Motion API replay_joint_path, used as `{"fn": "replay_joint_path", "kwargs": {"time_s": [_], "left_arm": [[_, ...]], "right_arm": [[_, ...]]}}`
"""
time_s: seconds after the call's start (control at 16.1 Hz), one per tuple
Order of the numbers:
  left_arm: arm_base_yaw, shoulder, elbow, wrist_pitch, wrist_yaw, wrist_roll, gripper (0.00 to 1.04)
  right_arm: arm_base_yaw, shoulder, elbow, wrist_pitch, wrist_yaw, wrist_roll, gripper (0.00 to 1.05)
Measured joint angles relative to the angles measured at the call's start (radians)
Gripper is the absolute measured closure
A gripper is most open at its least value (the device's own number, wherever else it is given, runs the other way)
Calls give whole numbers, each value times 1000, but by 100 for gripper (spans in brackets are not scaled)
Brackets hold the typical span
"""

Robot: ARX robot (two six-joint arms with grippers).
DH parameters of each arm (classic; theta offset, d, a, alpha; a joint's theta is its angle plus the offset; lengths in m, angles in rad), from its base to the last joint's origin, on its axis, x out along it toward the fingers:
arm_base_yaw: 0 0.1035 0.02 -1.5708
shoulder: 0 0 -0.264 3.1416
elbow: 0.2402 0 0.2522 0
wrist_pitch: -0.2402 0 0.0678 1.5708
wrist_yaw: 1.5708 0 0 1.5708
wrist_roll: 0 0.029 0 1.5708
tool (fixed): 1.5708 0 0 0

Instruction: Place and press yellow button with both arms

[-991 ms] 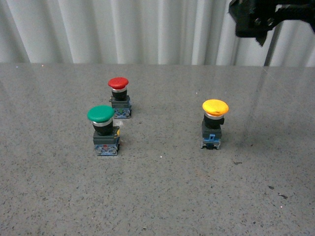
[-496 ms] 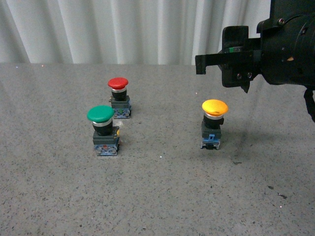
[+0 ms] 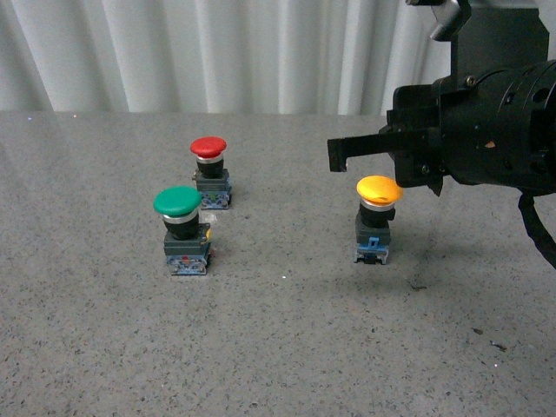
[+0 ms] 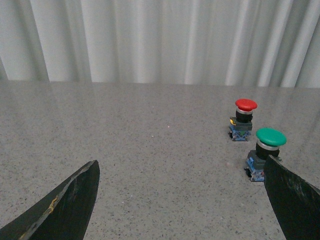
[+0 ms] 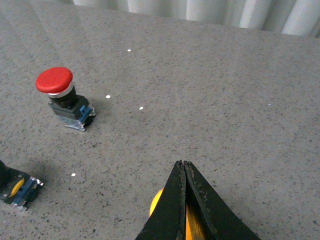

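Pale pleated curtains (image 3: 217, 52) hang behind a grey speckled stone-look tabletop (image 3: 287, 347), and on it stands the yellow button (image 3: 380, 189), a small push-button with a wide yellow mushroom cap, black collar and dark grey-blue block base, upright and on its own. A like button with a green cap (image 3: 178, 201) stands well off to the left of the yellow one, and a smaller red-capped button (image 3: 208, 147) sits beyond that, further back towards the curtain; neither touches anything. The bulky black right arm (image 3: 495, 130) reaches in from the right of the yellow button, and the right gripper (image 5: 183, 167) hangs just above the yellow cap, apart from it as far as I can judge. Its thin fingers are pinched tight together with nothing between them, and in the right wrist view a sliver of yellow shows beneath them. Closed like that, they would make one blunt tip for pushing a cap down, which I take to be the reason. The left gripper (image 4: 181, 160) does not show from the front; its own camera shows its fingers spread wide and empty, facing the green and red buttons, with the yellow button out of its sight. I guess it is held open to grasp or steady the block base, since the button has not been gripped or pressed yet.
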Motion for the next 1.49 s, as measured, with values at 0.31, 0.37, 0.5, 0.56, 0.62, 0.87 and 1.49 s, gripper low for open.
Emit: {"fn": "replay_joint_path", "kwargs": {"time_s": [0.31,0.37,0.5,0.56,0.62,0.87,1.49], "left_arm": [[0,0,0,0,0,0,7],[0,0,0,0,0,0,7],[0,0,0,0,0,0,7],[0,0,0,0,0,0,7],[0,0,0,0,0,0,7],[0,0,0,0,0,0,7],[0,0,0,0,0,0,7]], "right_arm": [[7,37,-6,8,-10,4,103],[6,53,-6,7,-12,9,103],[6,63,-5,6,-13,12,103],[6,65,-3,5,-13,14,103],[6,66,-3,5,-13,18,103],[-1,67,7,-37,-9,21,103],[0,27,15,-14,6,73,103]]}}
